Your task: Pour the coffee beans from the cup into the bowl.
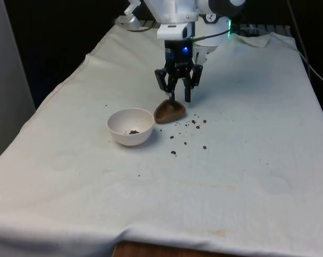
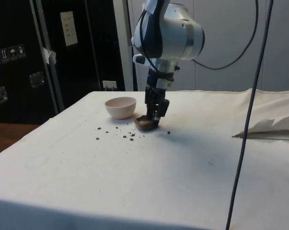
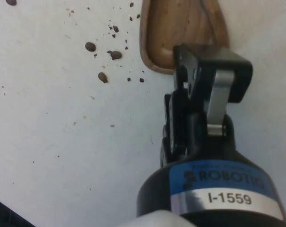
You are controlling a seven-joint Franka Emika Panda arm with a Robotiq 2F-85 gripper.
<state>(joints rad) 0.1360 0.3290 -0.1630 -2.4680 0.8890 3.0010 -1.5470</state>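
A small brown wooden cup (image 1: 169,112) rests on the white cloth, just to the front view's right of the white bowl (image 1: 130,126). A few coffee beans (image 1: 133,131) lie in the bowl. More beans (image 1: 188,131) are scattered on the cloth beside the cup. My gripper (image 1: 179,99) points down at the cup's far rim, fingers open, one tip at the rim. From the side, the gripper (image 2: 154,115) stands over the cup (image 2: 145,124), with the bowl (image 2: 120,106) behind. In the wrist view the gripper (image 3: 200,56) overlaps the cup's (image 3: 181,23) edge, spilled beans (image 3: 105,52) nearby.
Loose beans (image 2: 120,134) dot the cloth in front of the cup. A black cable (image 2: 250,110) hangs at the side. A folded bit of cloth (image 2: 269,128) (image 1: 258,40) lies near the table's far edge, and the cloth bunches behind the arm.
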